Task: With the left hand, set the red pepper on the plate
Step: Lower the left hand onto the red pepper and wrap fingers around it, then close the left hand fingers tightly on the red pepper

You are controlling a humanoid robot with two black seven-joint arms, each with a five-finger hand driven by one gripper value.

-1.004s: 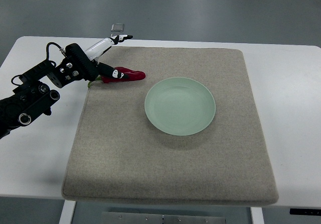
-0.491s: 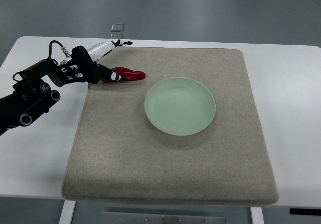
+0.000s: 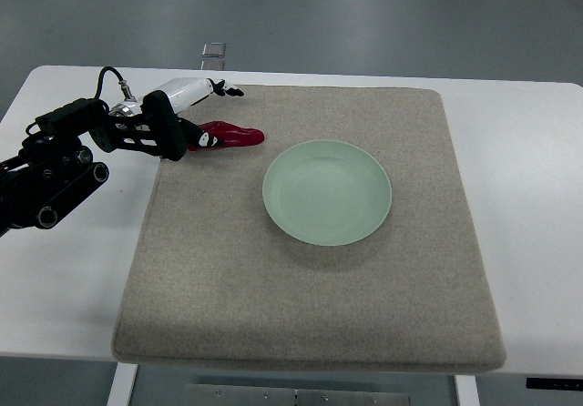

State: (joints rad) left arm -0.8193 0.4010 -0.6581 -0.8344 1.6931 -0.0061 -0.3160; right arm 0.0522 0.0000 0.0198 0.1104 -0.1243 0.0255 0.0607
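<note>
- At the mat's far-left corner, my left hand covers the red pepper's stem end.
- Whether my fingers actually clamp it, I cannot tell.
- Its red tip pokes toward the green plate, apart from it.

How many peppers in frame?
1. The red pepper lies on the mat near its upper left, left of the plate, with the left hand at its stem end. None appear hidden.
</note>
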